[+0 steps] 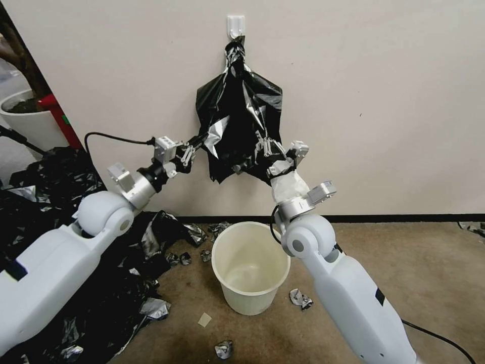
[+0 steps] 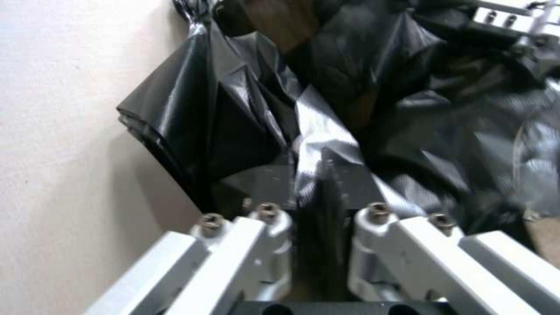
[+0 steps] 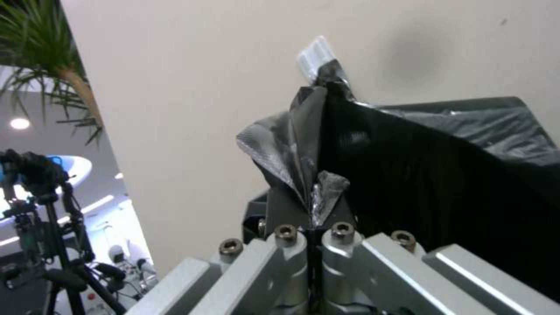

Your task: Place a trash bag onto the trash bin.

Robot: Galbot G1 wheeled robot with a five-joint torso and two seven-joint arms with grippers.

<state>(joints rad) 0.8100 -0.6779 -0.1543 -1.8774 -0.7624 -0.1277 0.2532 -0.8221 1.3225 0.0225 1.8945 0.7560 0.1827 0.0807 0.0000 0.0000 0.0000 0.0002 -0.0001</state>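
Glossy black trash bag [image 1: 237, 126], cream trash bin [image 1: 250, 268]

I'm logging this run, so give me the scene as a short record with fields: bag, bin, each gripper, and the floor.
trash bag: black, hanging from a white wall hook, spread between both grippers
trash bin: cream, upright on the carpet below the bag, no liner in it
left gripper: slightly open at the bag's left edge
right gripper: shut on the bag's lower right edge
floor: heap of black plastic to the robot's left, crumpled scraps around the bin
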